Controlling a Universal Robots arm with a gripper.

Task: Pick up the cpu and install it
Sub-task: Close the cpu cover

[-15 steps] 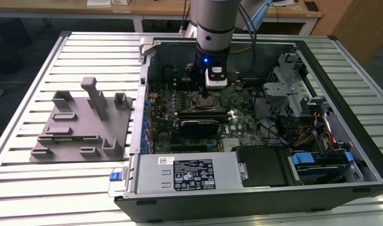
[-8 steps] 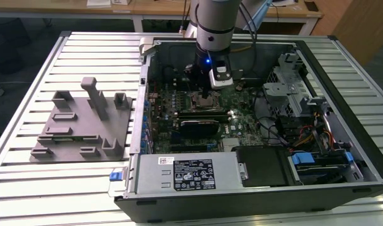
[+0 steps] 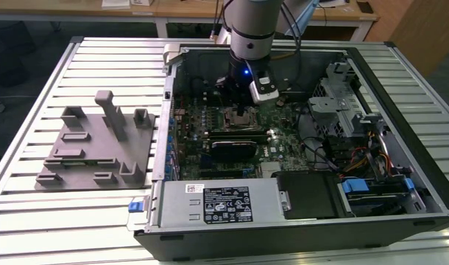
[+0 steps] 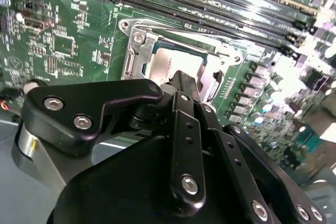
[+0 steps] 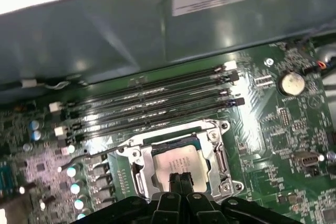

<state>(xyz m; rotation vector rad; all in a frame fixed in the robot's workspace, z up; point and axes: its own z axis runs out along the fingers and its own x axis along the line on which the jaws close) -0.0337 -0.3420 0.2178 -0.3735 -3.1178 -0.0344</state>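
Silvery cpu [image 5: 173, 162] lay in the motherboard socket [image 5: 219, 150], partly hidden behind the gripper [image 5: 179, 179], whose jaws were pressed together, holding nothing; contact with the chip could not be judged.

A slatted metal table [image 3: 114, 61] carries two things. An open case [image 3: 298, 238] lies on its side toward the exterior view's right. A grey fixture [image 3: 92, 149] with upright posts sits just beside it, on the exterior view's left.

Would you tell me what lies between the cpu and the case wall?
In the first wrist view, long black memory slots lie between the cpu and the case wall.
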